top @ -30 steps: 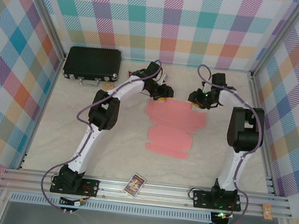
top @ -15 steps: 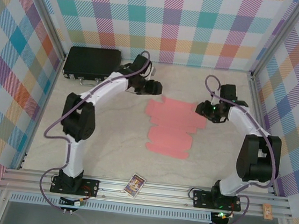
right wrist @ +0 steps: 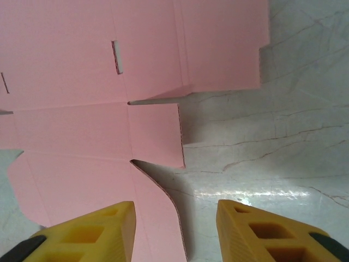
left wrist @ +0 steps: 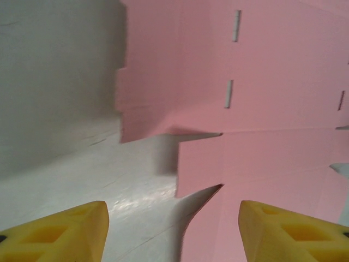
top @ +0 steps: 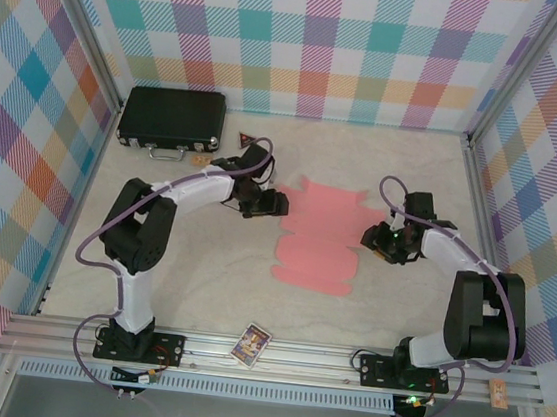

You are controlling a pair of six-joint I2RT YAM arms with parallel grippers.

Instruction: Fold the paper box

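The paper box (top: pixel 320 238) is a flat pink cut-out sheet with flaps, lying in the middle of the table. My left gripper (top: pixel 271 205) hangs open at the sheet's upper left edge. In the left wrist view its yellow fingers (left wrist: pixel 60 232) straddle the edge of the paper box (left wrist: pixel 272 82), with nothing gripped between them (left wrist: pixel 174 234). My right gripper (top: pixel 374 240) is open at the sheet's right edge. In the right wrist view a curved flap of the paper box (right wrist: pixel 82 82) lies below the gap between its fingers (right wrist: pixel 175 232), one fingertip (right wrist: pixel 87 234) over the pink card.
A black hard case (top: pixel 172 119) lies at the back left by the wall. A small picture card (top: pixel 252 343) rests on the front rail between the arm bases. A small tan tag (top: pixel 201 160) lies near the case. Checked walls close in three sides.
Both arms have drawn back toward the near side, from the sheet's far corners to its left and right edges. Both grippers have opened a little. The sheet stays flat.
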